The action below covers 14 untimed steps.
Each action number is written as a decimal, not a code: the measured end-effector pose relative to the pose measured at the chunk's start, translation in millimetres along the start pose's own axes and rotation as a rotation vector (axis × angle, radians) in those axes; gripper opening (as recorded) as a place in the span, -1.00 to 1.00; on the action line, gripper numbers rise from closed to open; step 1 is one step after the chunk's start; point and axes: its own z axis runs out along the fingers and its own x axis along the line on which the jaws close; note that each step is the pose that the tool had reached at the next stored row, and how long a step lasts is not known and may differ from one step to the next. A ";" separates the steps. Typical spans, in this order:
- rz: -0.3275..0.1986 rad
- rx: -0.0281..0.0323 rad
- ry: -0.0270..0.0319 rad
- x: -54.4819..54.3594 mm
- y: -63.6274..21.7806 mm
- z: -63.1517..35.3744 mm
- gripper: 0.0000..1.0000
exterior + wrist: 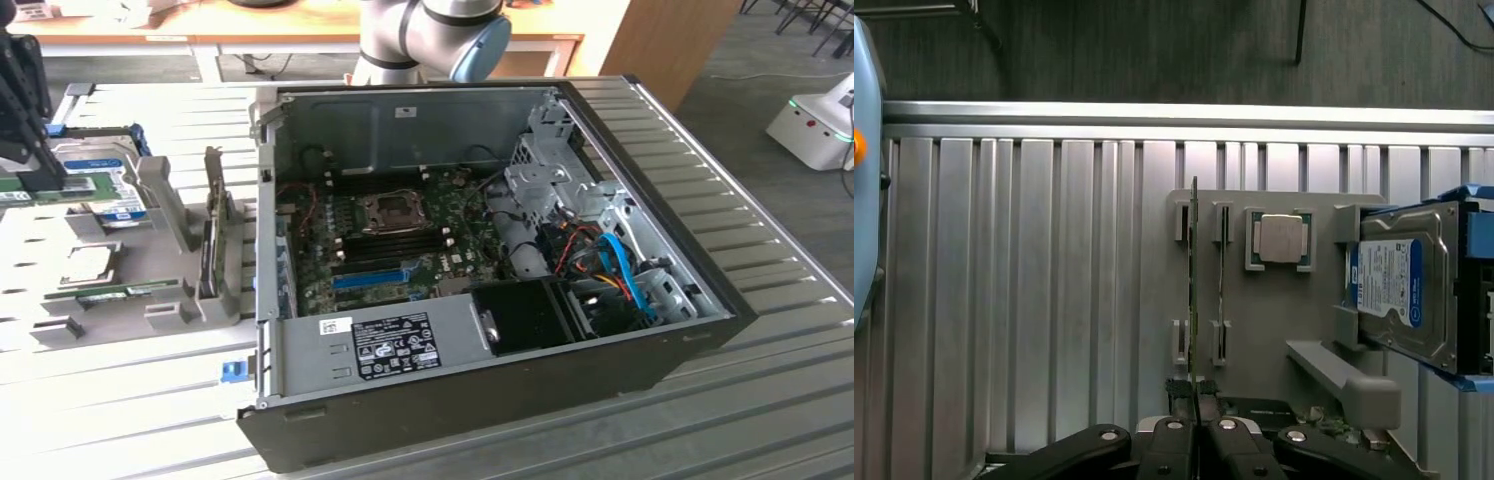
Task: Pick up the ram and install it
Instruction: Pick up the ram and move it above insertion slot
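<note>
**Desk:** What is the gripper [1196, 432] doing?

**Photographer:** It is clenching the ram [1195, 300] between its fingers. The wrist view is showing the green stick edge-on, as a thin line running away from the fingertips.

**Desk:** And where is the stick sitting?

**Photographer:** It is hanging over the gray holder tray [1274, 330], at the exterior view's far left and well apart from the open computer case [534, 390]. A second stick [1222, 280] is standing in the tray's clips just beside it. A square processor chip [1281, 238] is lying in a pocket near that, and a hard drive [1404, 285] with a blue-white label is resting at the tray's edge.

**Desk:** What is the surface looking like?

**Photographer:** A ribbed metal table [747, 400] is carrying everything. The case is lying on its side with the motherboard [400, 235] facing up.

**Desk:** And the room?

**Photographer:** A wooden desk [267, 20] is running along the back, behind the arm [427, 40]. A white machine [814, 125] is standing on the gray floor at the exterior view's right.
</note>
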 end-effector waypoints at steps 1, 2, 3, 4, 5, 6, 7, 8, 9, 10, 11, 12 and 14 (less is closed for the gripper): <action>0.000 0.0001 -0.0001 0.0 -1.8 0.0 -0.76; 0.000 0.0001 -0.0001 0.0 -3.6 0.0 -0.76; 0.000 0.0001 0.0000 0.0 -5.6 -0.1 -0.76; 0.000 0.0002 -0.0001 0.0 -7.5 -0.1 -0.76; 0.000 0.0000 -0.0001 -0.1 -9.4 -0.3 -0.76; 0.000 0.0000 -0.0001 -0.1 -11.5 -0.4 -0.76; 0.000 0.0000 -0.0002 -0.1 -13.7 -0.4 -0.76; 0.000 0.0000 -0.0003 -0.1 -15.9 -0.5 -0.76; 0.000 0.0001 -0.0004 -0.1 -18.2 -0.5 -0.76; 0.000 0.0001 -0.0005 -0.1 -20.2 -0.6 -0.76; 0.000 0.0001 -0.0005 -0.2 -22.1 -0.6 -0.76; 0.000 0.0001 -0.0005 -0.2 -23.9 -0.7 -0.76; 0.000 0.0002 -0.0007 -0.2 -27.5 -0.7 -0.76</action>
